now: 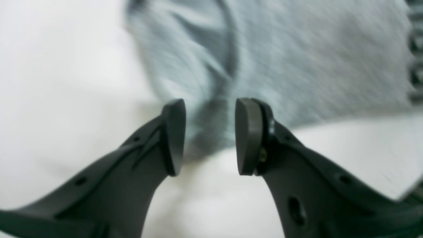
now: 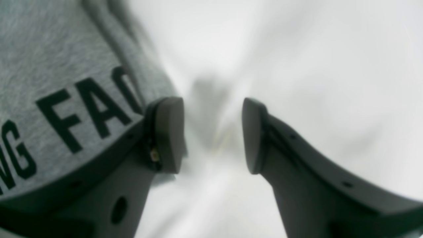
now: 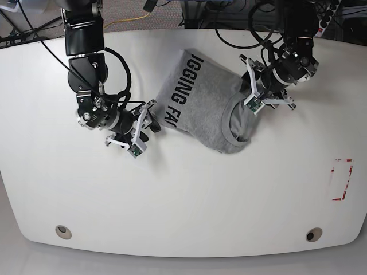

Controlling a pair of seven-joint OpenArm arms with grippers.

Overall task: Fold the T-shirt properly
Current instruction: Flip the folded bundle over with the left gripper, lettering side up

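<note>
The light grey T-shirt [image 3: 200, 100] lies partly folded in the middle of the white table [image 3: 183, 195], black lettering along its left edge and its collar [image 3: 235, 123] at the lower right. My left gripper [image 3: 250, 91] is at the shirt's right edge, near the collar. In the left wrist view it [image 1: 210, 137] is open and empty, with a wrinkled shirt [image 1: 297, 59] edge just beyond its pads. My right gripper [image 3: 151, 116] is at the shirt's left edge. In the right wrist view it [image 2: 213, 135] is open and empty over bare table, the lettered cloth [image 2: 49, 66] beside its left finger.
A red-marked rectangle [image 3: 341, 179] is on the table at the right. Two round fittings [image 3: 63, 231] [image 3: 312, 235] sit near the front edge. Cables [image 3: 241, 31] hang over the back edge behind the arms.
</note>
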